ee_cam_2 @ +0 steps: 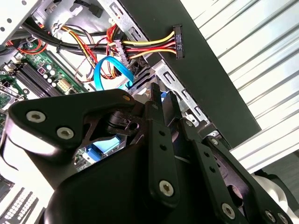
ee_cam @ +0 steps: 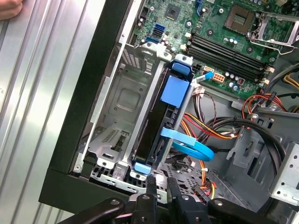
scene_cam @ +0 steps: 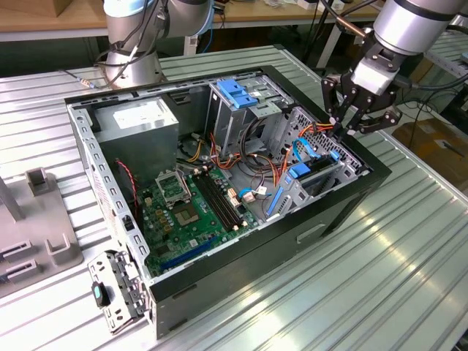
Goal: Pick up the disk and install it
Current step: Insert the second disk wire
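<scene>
The disk (scene_cam: pixel 319 174) stands on edge in the drive bay at the case's front corner, on the exterior view's right, with blue rail pieces along it. In the first wrist view the disk (ee_cam: pixel 152 128) shows as a dark slab between metal bay walls, with a blue tab (ee_cam: pixel 175 88) at one end. My gripper (scene_cam: pixel 341 129) hovers just above the bay's back end, its fingers (ee_cam: pixel 151 186) close together and nothing visible between them. In the second wrist view the black gripper (ee_cam_2: pixel 159 100) points down at the bay's metal edge.
The open black computer case (scene_cam: pixel 344 212) lies on a ribbed metal table. A blue flat cable (ee_cam: pixel 189 145) loops beside the bay. A loose black power plug (ee_cam_2: pixel 178 42) on coloured wires rests on the case wall. Motherboard (scene_cam: pixel 186 208), grey power supply (scene_cam: pixel 139 121) and upper drive cage (scene_cam: pixel 238 95) fill the case.
</scene>
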Available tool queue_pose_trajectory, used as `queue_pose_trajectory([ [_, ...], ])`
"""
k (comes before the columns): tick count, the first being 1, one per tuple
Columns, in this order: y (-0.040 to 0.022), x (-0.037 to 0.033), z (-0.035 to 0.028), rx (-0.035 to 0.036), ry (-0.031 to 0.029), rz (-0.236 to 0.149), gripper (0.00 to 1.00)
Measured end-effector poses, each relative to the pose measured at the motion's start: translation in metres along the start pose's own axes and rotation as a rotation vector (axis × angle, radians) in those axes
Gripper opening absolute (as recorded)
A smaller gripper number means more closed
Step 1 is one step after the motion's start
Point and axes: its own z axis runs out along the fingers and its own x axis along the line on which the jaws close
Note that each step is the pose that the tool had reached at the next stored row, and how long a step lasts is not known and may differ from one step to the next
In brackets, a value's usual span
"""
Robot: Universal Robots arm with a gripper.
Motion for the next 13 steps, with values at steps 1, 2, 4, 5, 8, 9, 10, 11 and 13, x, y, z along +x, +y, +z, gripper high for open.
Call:
queue_pose_trajectory([
  [1,-0.0001,-0.0001,0.0,0.0,-0.0001,0.0,0.24],
  [2,-0.0003,-0.0003,0.0,0.0,0.0,0.0,0.24],
  [4,-0.0015,-0.0003,0.0001,0.0,0.0,0.0,0.24],
  [5,-0.0022,-0.0002,0.0002,0.0,0.0,-0.001,0.24],
  [8,-0.0031,-0.0002,0.0003,0.0,-0.0003,-0.004,0.24],
  [9,-0.0033,-0.0002,0.0003,0.0,-0.0006,-0.007,0.24],
  [10,-0.0033,-0.0003,0.0003,-0.0001,-0.001,-0.011,0.24],
  [11,-0.0034,-0.0003,0.0002,-0.0003,-0.002,-0.023,0.24],
  [13,-0.0034,-0.0004,0.0003,-0.0004,-0.0035,-0.039,0.24],
])
